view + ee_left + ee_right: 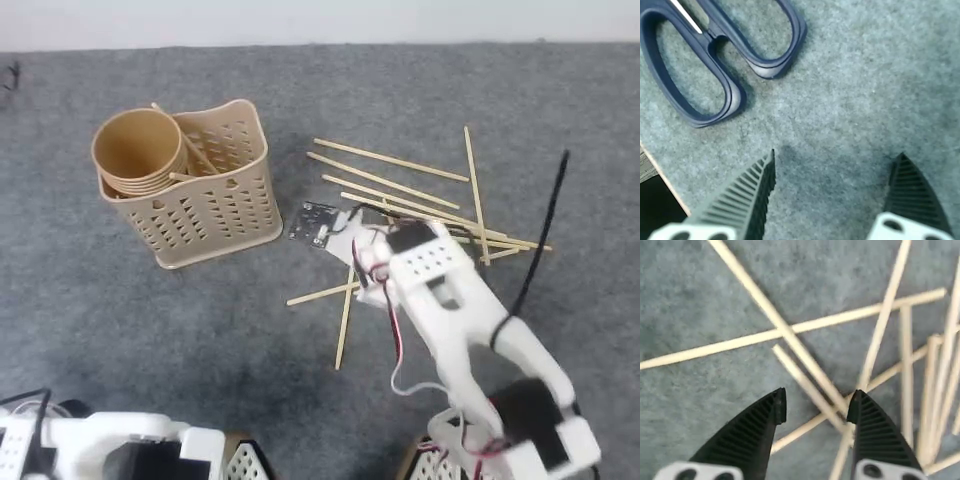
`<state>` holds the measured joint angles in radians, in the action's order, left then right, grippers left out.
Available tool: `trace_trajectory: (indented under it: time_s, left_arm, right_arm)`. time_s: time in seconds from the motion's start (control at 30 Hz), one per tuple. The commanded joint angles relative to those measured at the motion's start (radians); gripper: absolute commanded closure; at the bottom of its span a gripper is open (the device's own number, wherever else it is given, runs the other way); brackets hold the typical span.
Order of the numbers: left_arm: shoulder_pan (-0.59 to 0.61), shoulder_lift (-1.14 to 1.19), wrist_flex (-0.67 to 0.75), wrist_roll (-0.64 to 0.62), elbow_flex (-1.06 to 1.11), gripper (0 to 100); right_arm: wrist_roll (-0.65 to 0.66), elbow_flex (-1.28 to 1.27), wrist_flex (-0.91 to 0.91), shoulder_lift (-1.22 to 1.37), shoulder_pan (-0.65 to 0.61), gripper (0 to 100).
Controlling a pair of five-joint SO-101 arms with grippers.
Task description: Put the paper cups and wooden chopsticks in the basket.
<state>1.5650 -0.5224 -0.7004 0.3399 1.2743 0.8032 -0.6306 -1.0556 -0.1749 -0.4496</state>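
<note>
Fingers first: the left fingers (747, 200) are wide open w/ nothing in them. They hang just over the gray fuzzy counter (80, 300). Dark blue scissors (715, 55) lie on the counter near them, handles apart from the tips.

The right fingers (755, 435) are open too, approx. half way, & hold nothing. They point down at a pile of loose chopsticks (790, 337) that cross each other. One stick runs under the gap between the tips. One tip sits right over a stick, but I can't tell if it touches.

From up high, the white right arm (450, 290) leans over the mess of chopsticks (390, 160) on the right side of the counter. Most sticks lie in a fan past the arm. Two more lie on the basket side of it, one crossing the other. The left arm (110, 445) sits low at the near edge, well apart from the sticks.

The tan basket (215, 205) w/ little holes stands upright, well apart from the pile. A stack of paper cups (140, 148) sits in one end of it, open side up. At least one chopstick (200, 155) leans inside, beside the cups.

A small dark board (315, 222) shows by the right arm's wrist, between basket & pile. Its marks are too small to read.
</note>
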Motion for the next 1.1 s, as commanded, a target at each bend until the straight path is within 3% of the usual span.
trace_trajectory:
  time_s: [0.0, 0.27, 0.5, 0.6, 0.67, 0.87, 1.07]
  left_arm:
    - [-0.008, -0.025, 0.017, 0.009, -0.001, 65]
    - [-0.008, -0.025, 0.017, 0.009, -0.001, 65]
    - [-0.008, -0.025, 0.017, 0.009, -0.001, 65]
    - [-0.008, -0.025, 0.017, 0.009, -0.001, 65]
    - [-0.008, -0.025, 0.017, 0.009, -0.001, 65]
    - [-0.008, -0.025, 0.017, 0.009, -0.001, 65]
    - [-0.008, -0.025, 0.017, 0.009, -0.001, 65]
  right_arm:
    - [0.068, 0.112, 0.007, 0.059, 0.076, 79.4]
    - [0.279, 0.130, 0.010, 0.254, 0.120, 79.4]
    - [0.351, 0.210, 0.008, 0.338, 0.120, 80.1]
    - [0.388, 0.226, 0.007, 0.360, 0.116, 92.1]
    - [0.391, 0.230, 0.010, 0.360, 0.113, 99.8]
    - [0.333, 0.236, -0.013, 0.262, 0.122, 99.1]
    - [0.336, 0.242, -0.177, 0.010, 0.114, 99.1]
